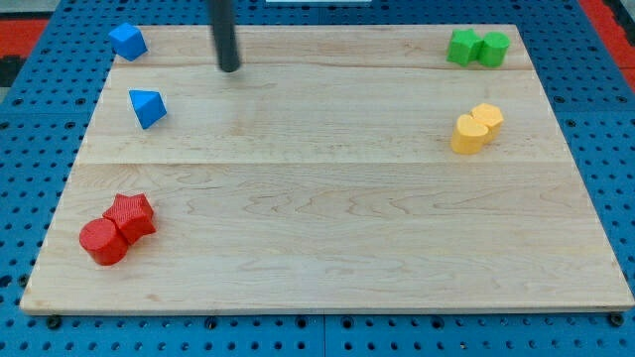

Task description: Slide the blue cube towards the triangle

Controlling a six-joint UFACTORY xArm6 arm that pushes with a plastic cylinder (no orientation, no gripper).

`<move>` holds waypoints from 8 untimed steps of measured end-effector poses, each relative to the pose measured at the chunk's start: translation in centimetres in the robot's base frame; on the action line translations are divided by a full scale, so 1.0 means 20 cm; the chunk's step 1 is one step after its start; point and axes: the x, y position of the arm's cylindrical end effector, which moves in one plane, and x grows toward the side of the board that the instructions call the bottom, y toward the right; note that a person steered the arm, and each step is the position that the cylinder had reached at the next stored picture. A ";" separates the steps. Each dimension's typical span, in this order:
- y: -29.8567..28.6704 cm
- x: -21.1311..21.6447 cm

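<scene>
Red cylinder [103, 242], near the bottom left corner of the surface [327, 248], closest to the camera; touching it on the upper right, a red star-shaped block [132, 214]. The pair sits well apart from the task's things and plays no part.

Blue triangle [148, 107], near the left edge, upper half: the goal marker.

Blue cube [128, 42], at the top left corner, just above the triangle with a clear gap between them. This is the block to be moved; its path to the triangle runs toward the view's bottom and slightly right.

My tip [229, 68], near the top edge, right of the blue cube and apart from it, touching no block. No claw is fitted, so there is nothing to spread or press together. Judged from this position, the tip would need to get round to the cube's far side, by the top edge, before pushing; room there looks tight.

Yellow pair [477, 129], two rounded blocks touching, near the right edge.

Green pair [477, 48], two blocks touching, at the top right corner; exact shapes unclear.
</scene>
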 end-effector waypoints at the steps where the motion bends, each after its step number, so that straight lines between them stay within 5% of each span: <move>1: -0.42 0.06; 2: -0.74 0.03; 4: -0.75 -0.01; 7: -0.74 -0.48; 8: -0.67 -0.48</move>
